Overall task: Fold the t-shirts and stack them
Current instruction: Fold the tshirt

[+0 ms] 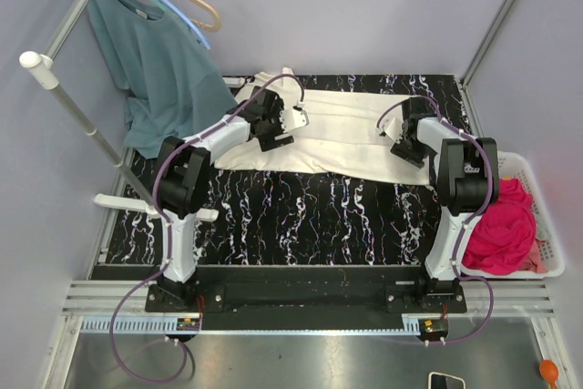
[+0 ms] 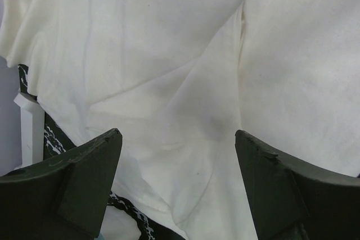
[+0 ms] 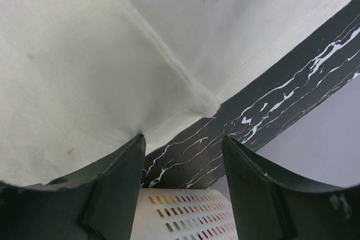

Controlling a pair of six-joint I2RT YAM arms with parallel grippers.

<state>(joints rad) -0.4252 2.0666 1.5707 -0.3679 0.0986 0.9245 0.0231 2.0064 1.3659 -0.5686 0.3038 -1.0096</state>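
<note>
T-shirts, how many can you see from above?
3: cream t-shirt spread on the table, teal t-shirt hanging far left, pink t-shirt bunched in the right basket; that heap may hide more.

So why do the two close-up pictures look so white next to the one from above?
Top external: soft, even light, the cream t-shirt sharp on the marbled table, barely any shadow. Left wrist: that shirt nearly fills the frame, only faint creases shading it, the jaws dark at the bottom. Right wrist: same bright cloth in sharp focus, the jaws near-black.

Open tabletop point(image 1: 310, 216) near arms, rack point(image 1: 82, 117) left, basket point(image 1: 524, 166) right
</note>
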